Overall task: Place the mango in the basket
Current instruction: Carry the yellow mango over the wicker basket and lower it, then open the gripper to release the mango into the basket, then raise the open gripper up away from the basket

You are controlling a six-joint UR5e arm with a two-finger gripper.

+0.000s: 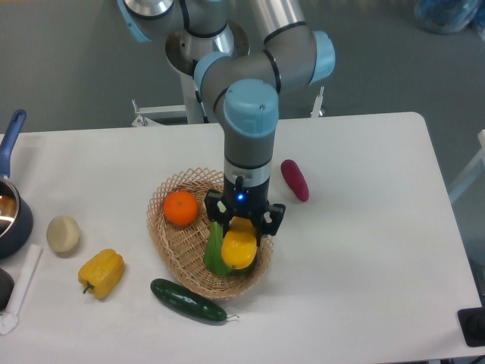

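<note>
I've got the mango [239, 250] pinched between the two fingers of the gripper [241, 236], jaws closed on its upper part, and it hangs over the right half of the basket [168, 243], right above the green bok choy [215, 255]. I can't tell whether it touches the leaves or just hovers. My worry: that glossy, smooth oval skin could roll off the soft greens when I let go, and the shallow rim on the near right side won't stop much. A finger could also snag the open wicker lattice. The orange [181, 208] sits at the basket's far left. Outside it: a dark cucumber [187, 300] near, a lumpy yellow pepper [101, 272] left, a reddish-purple oblong vegetable [295, 180] far right.
</note>
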